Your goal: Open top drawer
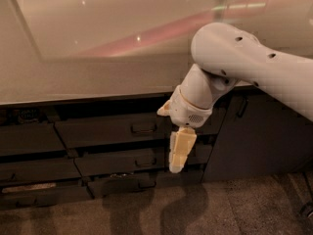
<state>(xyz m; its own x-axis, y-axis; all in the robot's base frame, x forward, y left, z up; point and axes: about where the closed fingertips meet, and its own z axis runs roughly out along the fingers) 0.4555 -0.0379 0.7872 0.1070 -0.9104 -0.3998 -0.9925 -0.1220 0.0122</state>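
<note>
Cream gripper (176, 163) hangs in front of the right part of the dark grey top drawer (98, 131). White arm (244, 62). Beige countertop (88, 77), pink glare streak.

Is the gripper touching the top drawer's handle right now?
Apart. The camera view shows the gripper hanging right of and below the top drawer's handle, with dark drawer front visible between them.

Top drawer (105, 131) set under countertop (98, 77) front edge, lower drawer (112, 164) stacked beneath. Gripper (175, 167) hung before drawers' right ends, right of handle (143, 128). Cabinet door (257, 141) placed farther right.
</note>
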